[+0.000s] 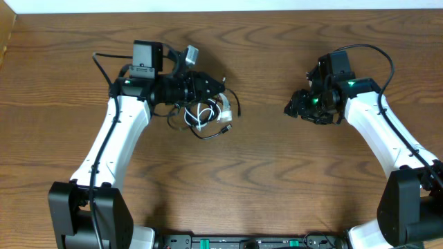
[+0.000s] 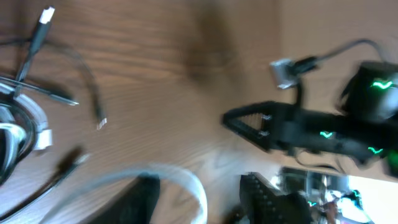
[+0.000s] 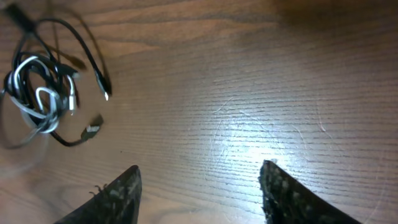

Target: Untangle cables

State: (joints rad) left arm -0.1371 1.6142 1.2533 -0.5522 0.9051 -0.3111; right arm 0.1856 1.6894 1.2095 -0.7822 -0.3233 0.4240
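Note:
The white and black cables lie tangled in one small bundle (image 1: pixel 203 115) on the wooden table, just below my left gripper (image 1: pixel 219 88). In the left wrist view, which is blurred, part of the bundle (image 2: pixel 18 127) sits at the left edge. A loop of white cable (image 2: pixel 186 180) arcs over one finger of my left gripper (image 2: pixel 202 205), whose fingers stand apart. My right gripper (image 1: pixel 292 108) is open and empty, well to the right of the bundle. In the right wrist view its fingers (image 3: pixel 199 193) hover over bare wood, with the bundle (image 3: pixel 43 90) at the upper left.
Loose plug ends stick out of the bundle to the right (image 1: pixel 225 128) (image 3: pixel 92 129). My right arm (image 2: pixel 298 130) shows in the left wrist view, pointing towards the bundle. The thicker robot cables run along both arms.

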